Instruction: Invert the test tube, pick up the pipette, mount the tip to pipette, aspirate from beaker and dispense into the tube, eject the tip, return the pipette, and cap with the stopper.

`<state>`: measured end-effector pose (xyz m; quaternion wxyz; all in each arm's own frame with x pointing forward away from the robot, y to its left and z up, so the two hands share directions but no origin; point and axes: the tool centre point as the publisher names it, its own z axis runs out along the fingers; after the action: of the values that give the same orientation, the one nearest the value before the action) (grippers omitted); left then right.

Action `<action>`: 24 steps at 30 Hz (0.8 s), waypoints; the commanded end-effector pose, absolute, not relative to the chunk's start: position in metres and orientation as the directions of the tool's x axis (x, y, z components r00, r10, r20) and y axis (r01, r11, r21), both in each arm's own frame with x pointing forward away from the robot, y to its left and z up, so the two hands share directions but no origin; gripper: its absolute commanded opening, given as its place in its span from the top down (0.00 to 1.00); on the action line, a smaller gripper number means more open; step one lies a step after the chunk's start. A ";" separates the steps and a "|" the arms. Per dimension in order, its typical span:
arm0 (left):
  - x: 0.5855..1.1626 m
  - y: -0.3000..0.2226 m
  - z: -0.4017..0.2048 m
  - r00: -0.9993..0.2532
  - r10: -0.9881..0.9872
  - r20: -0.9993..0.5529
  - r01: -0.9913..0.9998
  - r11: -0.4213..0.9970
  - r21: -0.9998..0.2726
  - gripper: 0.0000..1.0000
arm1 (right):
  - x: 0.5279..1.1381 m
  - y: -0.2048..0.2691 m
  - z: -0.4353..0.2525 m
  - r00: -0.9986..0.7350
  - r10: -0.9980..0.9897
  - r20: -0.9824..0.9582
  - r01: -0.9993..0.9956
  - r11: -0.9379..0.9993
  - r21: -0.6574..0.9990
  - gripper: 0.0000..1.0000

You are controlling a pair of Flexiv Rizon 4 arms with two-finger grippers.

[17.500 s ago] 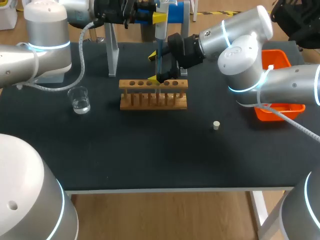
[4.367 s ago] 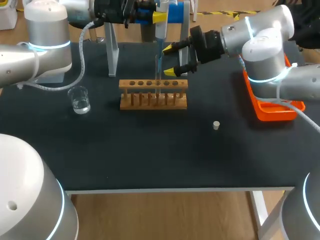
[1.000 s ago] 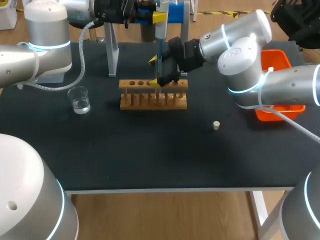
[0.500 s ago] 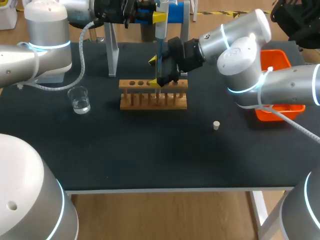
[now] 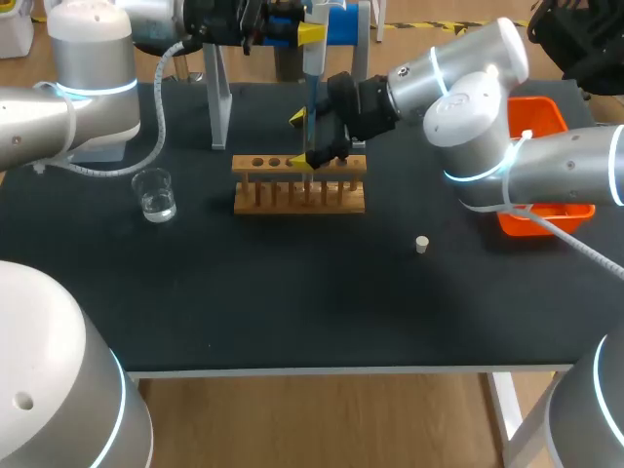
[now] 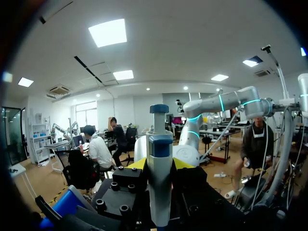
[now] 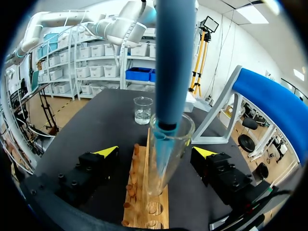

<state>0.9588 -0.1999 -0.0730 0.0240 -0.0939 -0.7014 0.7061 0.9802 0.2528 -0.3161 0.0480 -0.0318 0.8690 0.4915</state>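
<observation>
My left gripper [image 5: 304, 35] is shut on the blue-and-grey pipette [image 5: 311, 68], holding it upright over the wooden rack [image 5: 298, 183]. In the left wrist view the pipette [image 6: 159, 178] stands between the yellow tips of that gripper [image 6: 159, 164]. Its clear tip reaches down into the mouth of the glass test tube [image 7: 166, 149], which stands upright in the rack [image 7: 144, 202]. My right gripper [image 7: 155, 152] is open, one finger on each side of the tube with a gap on both sides; from above it [image 5: 300, 138] sits at the rack's back edge. The beaker [image 5: 154, 195] holds clear liquid.
A small white stopper [image 5: 421, 244] lies on the black table right of the rack. An orange tray [image 5: 538, 216] sits at the right edge, under my right arm. The pipette stand [image 5: 220, 97] rises behind the rack. The beaker [image 7: 143, 109] is beyond the rack's far end.
Some seconds ago my right gripper stood back to the right of the rack; it has returned to straddle the tube. Nothing has moved over the last second.
</observation>
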 end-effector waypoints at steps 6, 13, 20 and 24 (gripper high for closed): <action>0.957 -0.201 -0.064 -0.980 0.167 -0.111 0.111 -0.006 -0.994 1.00 | 0.982 0.253 -0.316 -0.994 -0.013 -0.111 -0.102 0.517 0.850 0.00; 0.954 -0.202 -0.059 -0.979 0.168 -0.118 0.120 0.000 -0.993 1.00 | 0.982 0.253 -0.316 -0.994 -0.013 -0.111 -0.102 0.517 0.850 0.00; 0.952 -0.203 -0.054 -0.979 0.164 -0.123 0.126 0.007 -0.992 1.00 | 0.982 0.253 -0.316 -0.994 -0.013 -0.111 -0.102 0.517 0.850 0.00; 0.950 -0.204 -0.051 -0.978 0.162 -0.127 0.131 0.012 -0.991 1.00 | 0.982 0.253 -0.316 -0.994 -0.013 -0.111 -0.102 0.517 0.850 0.00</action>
<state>0.9538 -0.2044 -0.0546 0.0135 -0.1058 -0.7085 0.6976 0.9803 0.2528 -0.3161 0.0480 -0.0318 0.8690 0.4914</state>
